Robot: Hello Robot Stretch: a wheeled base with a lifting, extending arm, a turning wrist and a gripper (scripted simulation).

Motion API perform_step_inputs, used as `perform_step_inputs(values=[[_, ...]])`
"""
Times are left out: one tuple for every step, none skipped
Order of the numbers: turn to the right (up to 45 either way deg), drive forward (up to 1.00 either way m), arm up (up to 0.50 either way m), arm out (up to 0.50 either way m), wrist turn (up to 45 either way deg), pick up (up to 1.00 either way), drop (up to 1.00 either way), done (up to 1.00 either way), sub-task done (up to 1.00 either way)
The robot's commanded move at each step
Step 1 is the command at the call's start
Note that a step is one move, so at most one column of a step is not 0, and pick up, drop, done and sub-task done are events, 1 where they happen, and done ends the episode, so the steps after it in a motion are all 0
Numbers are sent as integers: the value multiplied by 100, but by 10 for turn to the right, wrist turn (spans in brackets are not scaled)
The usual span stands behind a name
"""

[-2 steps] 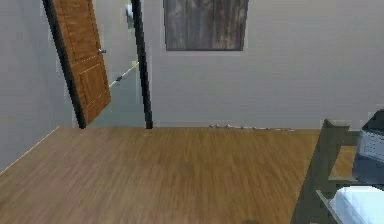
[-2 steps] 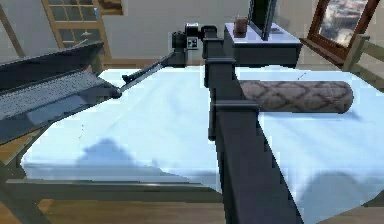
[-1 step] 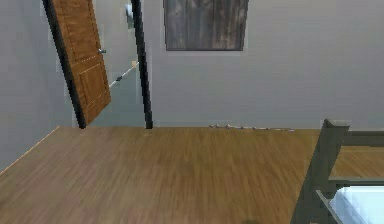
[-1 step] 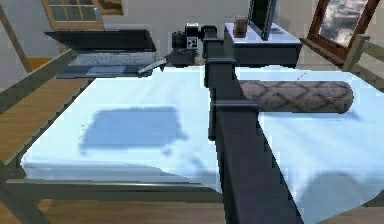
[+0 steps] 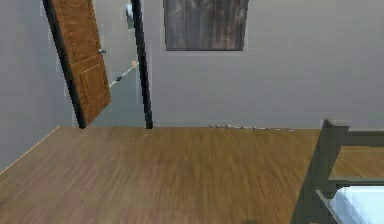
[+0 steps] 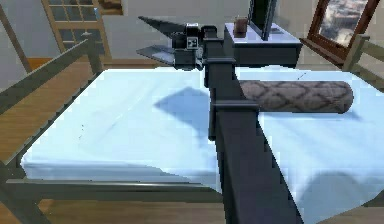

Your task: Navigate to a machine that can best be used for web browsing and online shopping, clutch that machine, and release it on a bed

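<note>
Where hand (image 6: pixel 185 52) ends, laptop (image 6: pixel 163 26) hangs abv bed (image 6: pixel 120 130).

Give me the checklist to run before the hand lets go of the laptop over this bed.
1. Laptop at the hand: ok. The dark laptop hangs at the far end of the hand, clear of the bed.
2. Arm over the bed: ok. The arm reaches across it.
3. Landing spot free: ok. The bed is bare left of the bolster pillow in the arm side view.
4. Laptop above the mattress, not past its far edge: cannot tell.
5. Drop height low enough: cannot tell.
</note>
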Motion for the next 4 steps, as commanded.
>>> perform_step_inputs(values=[[0,0,0,0,450,0,0,0,0],[0,0,0,0,90,0,0,0,0],[0,0,-2,0,0,0,0,0,0],[0,0,-32,0,0,0,0,0,0]])
